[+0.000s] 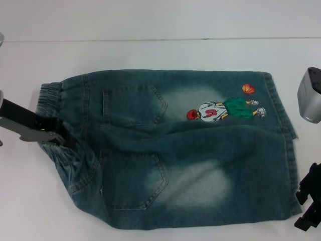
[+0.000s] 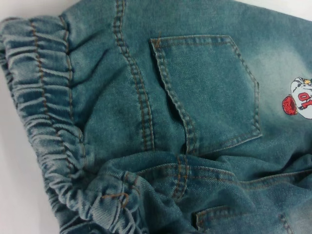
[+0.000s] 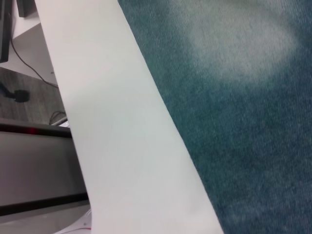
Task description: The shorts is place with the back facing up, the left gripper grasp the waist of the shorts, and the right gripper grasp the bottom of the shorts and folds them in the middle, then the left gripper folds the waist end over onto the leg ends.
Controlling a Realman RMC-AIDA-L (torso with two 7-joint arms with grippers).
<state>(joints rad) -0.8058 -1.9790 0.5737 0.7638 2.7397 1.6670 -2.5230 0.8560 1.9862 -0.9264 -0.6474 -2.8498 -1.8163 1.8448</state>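
The shorts [image 1: 175, 150] lie flat on the white table [image 1: 150, 50] with both back patch pockets up. The gathered waist [image 1: 50, 93] is at the left and the straight leg ends [image 1: 290, 150] are at the right. An embroidered basketball player [image 1: 220, 110] sits on the far leg. My left gripper [image 1: 65, 139] holds the middle of the waist, where the denim is bunched. The left wrist view shows the waist [image 2: 44, 112] and one pocket [image 2: 209, 92] close up. My right gripper [image 1: 307, 213] hangs just off the near corner of the bottom of the shorts, beside the fabric.
A silver part of the right arm [image 1: 311, 95] stands beyond the far hem. The right wrist view shows denim [image 3: 243, 122], the table top [image 3: 122, 122], and floor with cables [image 3: 24, 73] past the table's edge. Bare white table surrounds the shorts.
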